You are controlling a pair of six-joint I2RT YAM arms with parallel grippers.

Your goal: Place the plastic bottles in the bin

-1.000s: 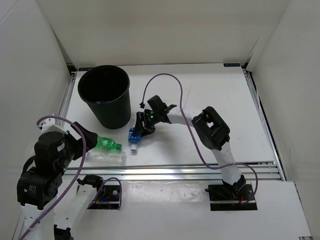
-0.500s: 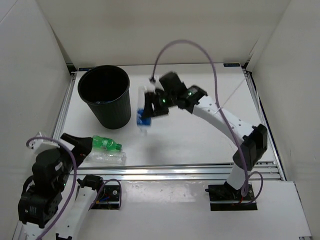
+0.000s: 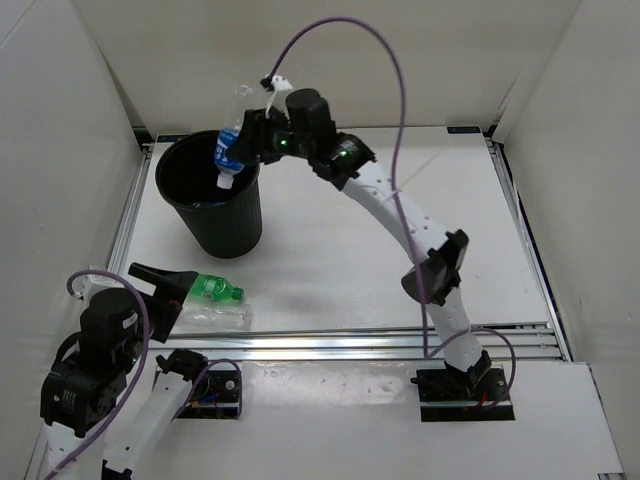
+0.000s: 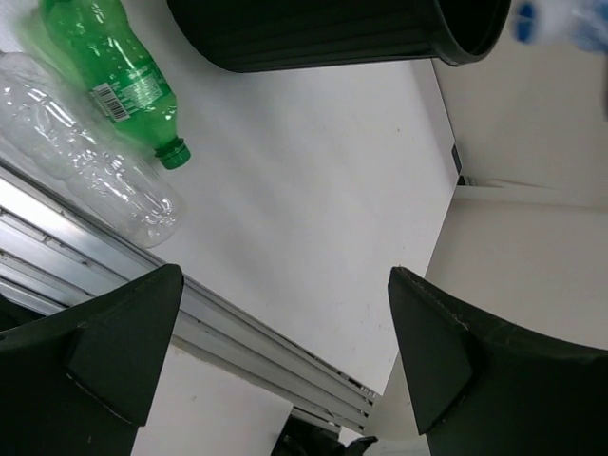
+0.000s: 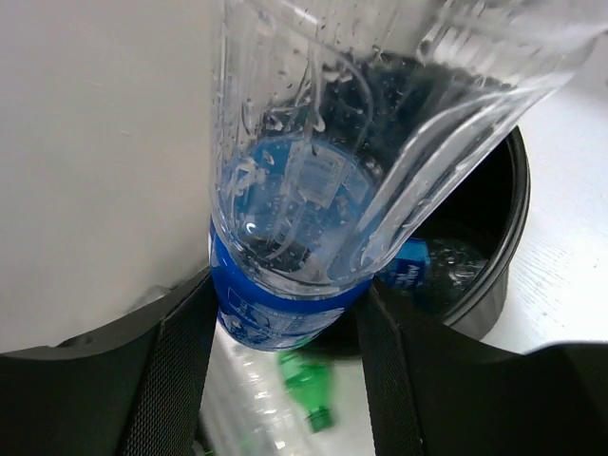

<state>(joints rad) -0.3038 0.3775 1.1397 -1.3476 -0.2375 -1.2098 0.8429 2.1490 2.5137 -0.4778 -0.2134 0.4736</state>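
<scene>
My right gripper (image 3: 250,141) is shut on a clear plastic bottle (image 3: 231,150) with a blue label, held cap-down above the black bin (image 3: 212,200). In the right wrist view that bottle (image 5: 285,318) sits between the fingers (image 5: 176,370). Beyond it is the bin's rim (image 5: 508,252), with another blue-labelled bottle (image 5: 414,267) lying inside. A green bottle (image 3: 215,289) and a clear unlabelled bottle (image 3: 213,315) lie on the table at the near left. My left gripper (image 3: 163,292) stands open just left of them, holding nothing. The left wrist view shows the green bottle (image 4: 109,71), the clear one (image 4: 90,161) and the bin (image 4: 323,33).
White walls close in the table on the left, back and right. An aluminium rail (image 3: 350,340) runs along the table's near edge. The right arm's purple cable (image 3: 340,30) arcs high over the back of the table.
The right arm has lifted the blue-labelled bottle off the table beside the bin and carried it up and left over the bin's mouth. The left gripper has drawn back slightly, still open.
</scene>
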